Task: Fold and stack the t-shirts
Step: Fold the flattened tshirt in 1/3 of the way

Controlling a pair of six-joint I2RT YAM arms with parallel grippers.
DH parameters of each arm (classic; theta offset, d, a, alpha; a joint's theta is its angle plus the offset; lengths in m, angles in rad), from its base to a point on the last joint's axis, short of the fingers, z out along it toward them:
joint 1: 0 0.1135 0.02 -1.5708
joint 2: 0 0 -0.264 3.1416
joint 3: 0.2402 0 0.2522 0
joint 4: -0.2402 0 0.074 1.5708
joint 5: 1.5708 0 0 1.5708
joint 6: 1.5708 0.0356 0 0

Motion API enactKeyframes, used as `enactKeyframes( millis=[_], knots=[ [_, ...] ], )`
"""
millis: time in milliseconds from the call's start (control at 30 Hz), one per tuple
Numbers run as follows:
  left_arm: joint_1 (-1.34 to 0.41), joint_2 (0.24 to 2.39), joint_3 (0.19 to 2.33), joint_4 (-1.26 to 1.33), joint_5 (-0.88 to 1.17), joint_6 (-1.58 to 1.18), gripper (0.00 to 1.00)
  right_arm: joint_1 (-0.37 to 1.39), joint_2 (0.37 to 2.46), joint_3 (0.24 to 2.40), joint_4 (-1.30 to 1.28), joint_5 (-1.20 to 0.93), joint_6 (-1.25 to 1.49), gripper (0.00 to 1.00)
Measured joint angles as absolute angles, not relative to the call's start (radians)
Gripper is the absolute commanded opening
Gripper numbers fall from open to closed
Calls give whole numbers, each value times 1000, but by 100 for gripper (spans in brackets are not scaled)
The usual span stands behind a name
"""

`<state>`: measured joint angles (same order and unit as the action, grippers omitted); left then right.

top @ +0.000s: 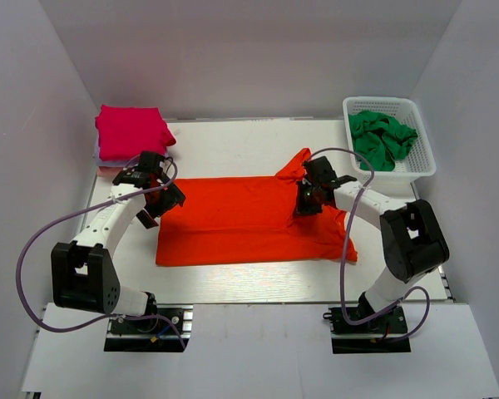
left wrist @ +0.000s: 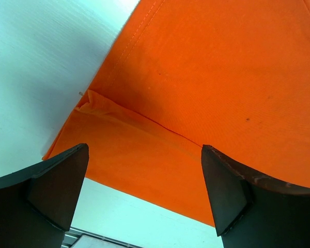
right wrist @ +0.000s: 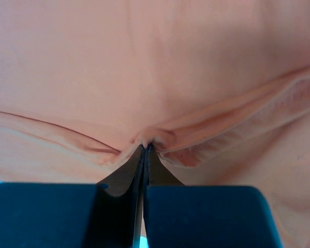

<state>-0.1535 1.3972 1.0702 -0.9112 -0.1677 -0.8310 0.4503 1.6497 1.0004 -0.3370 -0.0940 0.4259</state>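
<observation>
The orange-red t-shirt [top: 249, 220] lies spread mid-frame on the bench [top: 233, 278]. It looks soft, light and limp, likely to sag and crease. The right pincer [right wrist: 144, 150] is clamped on a pinch of its cloth. The left pincer [left wrist: 144, 170] gapes wide and empty over the left hem, whose corners look like the best hold.

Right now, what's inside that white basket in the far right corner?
Crumpled green cloth fills the white basket. How many shirts it is, and anything beneath it, cannot be seen.

Bright, even light; right wrist view washed-out.
</observation>
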Motion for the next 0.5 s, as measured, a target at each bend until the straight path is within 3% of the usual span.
enactKeyframes(
  millis=[400,500],
  knots=[
    [-153,1404,1070,-905,-167,-831,100,467,1789,1155,-360,-117,348,0],
    [-153,1404,1070,-906,-167,-831,100,477,1824,1189,-385,-114,325,19]
  ],
)
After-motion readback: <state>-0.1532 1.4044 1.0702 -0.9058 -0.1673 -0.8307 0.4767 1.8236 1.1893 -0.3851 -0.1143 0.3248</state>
